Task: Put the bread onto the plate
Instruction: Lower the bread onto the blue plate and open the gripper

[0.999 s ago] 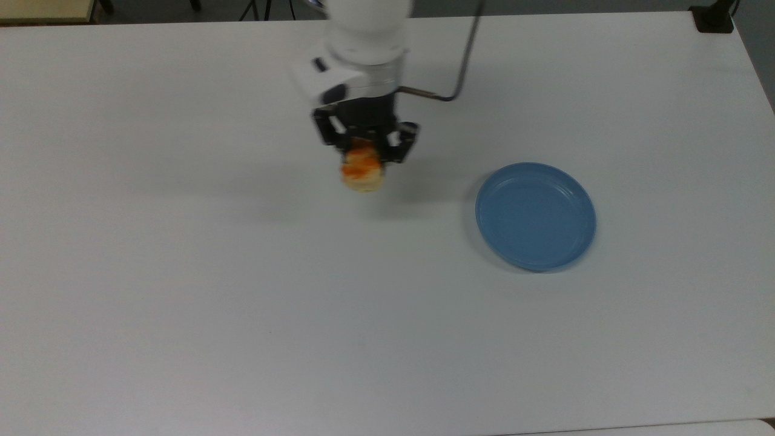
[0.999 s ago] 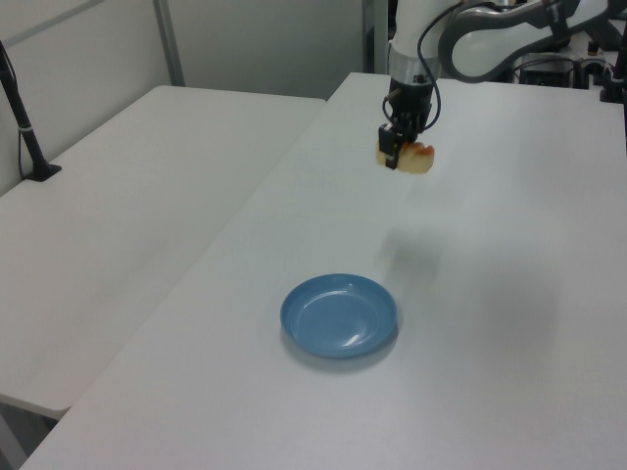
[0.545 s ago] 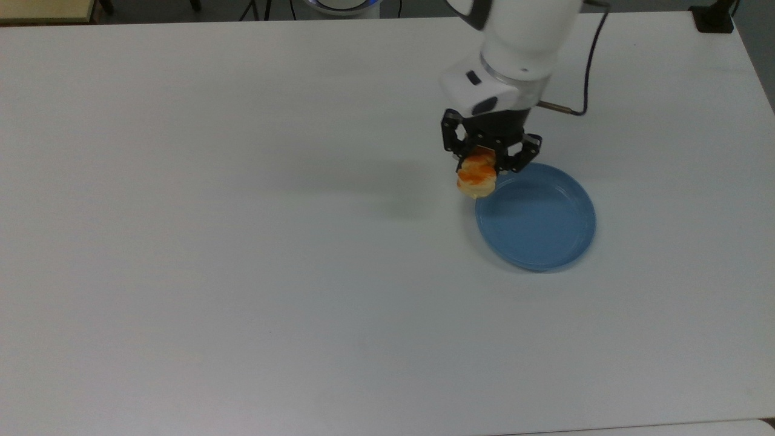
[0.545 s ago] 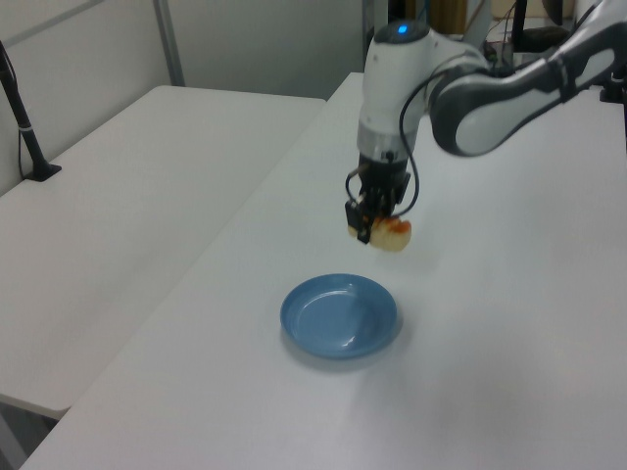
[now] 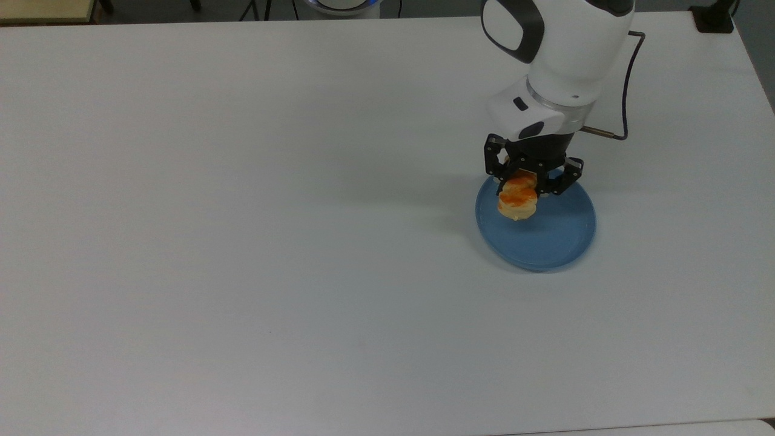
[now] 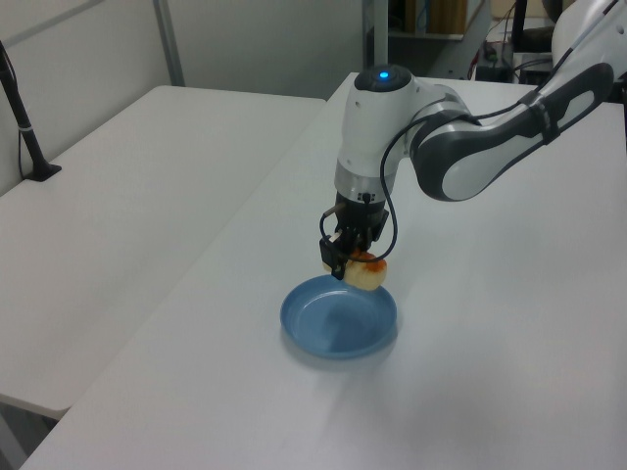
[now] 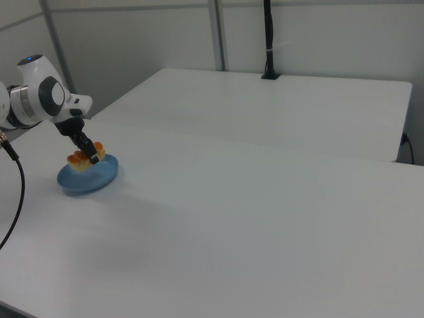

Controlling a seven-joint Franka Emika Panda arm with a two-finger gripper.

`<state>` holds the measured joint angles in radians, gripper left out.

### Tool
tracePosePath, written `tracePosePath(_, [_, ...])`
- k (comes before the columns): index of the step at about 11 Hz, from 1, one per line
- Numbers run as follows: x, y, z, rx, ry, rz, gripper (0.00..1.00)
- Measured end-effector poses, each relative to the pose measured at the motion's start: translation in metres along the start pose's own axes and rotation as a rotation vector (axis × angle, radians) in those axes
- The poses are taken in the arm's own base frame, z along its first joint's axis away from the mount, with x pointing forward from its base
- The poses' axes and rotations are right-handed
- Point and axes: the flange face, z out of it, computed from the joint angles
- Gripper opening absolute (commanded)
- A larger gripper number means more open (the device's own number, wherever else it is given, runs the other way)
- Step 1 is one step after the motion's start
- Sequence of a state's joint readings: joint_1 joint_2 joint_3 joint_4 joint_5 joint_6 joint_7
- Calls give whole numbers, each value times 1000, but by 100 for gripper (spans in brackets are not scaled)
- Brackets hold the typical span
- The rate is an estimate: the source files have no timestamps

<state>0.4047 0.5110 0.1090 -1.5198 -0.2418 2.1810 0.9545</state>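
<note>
Your gripper (image 5: 528, 181) is clamped on the bread (image 5: 517, 200), which hangs above the plate (image 5: 560, 242), over the half nearer the top view's left edge and clear of the blue surface. The plate sits on the white table (image 5: 242, 242).

Risk 1: if you release here, the loaf may drop near the rim, roll on its rounded side and end up on the table. Centre it first.

Risk 2: the free end of the loaf juts out below the fingers. If you lower too fast, that end may strike first and tip or slide the light plate.

Arm pose: the wrist points almost straight down, tilted slightly in the right view, with the forearm reaching in from the left view's upper right.
</note>
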Motion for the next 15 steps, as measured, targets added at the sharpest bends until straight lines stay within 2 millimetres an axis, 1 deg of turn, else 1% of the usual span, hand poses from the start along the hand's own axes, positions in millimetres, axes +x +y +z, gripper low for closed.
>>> tracePosePath(2, [-5,-12,17,18,2,-10,53])
tracePosePath(3, [-11,-18,28,12,-4,-23,53])
tracePosePath(4, [-16,-23,38,3,-10,-36,55])
tracePosePath(5, [-20,-27,47,-2,-7,-49,76])
tracePosePath(6, [-22,-30,53,-8,-2,-61,100])
tracePosePath(8, [-23,-32,59,-15,-1,-68,100])
tracePosePath(12, [-20,-34,56,-21,24,-86,100])
tracePosePath(13, [-16,-34,50,-14,33,-78,100])
tracePosePath(14, [-5,-32,34,3,56,-59,100])
tracePosePath(15, [9,-21,9,-11,63,-31,100])
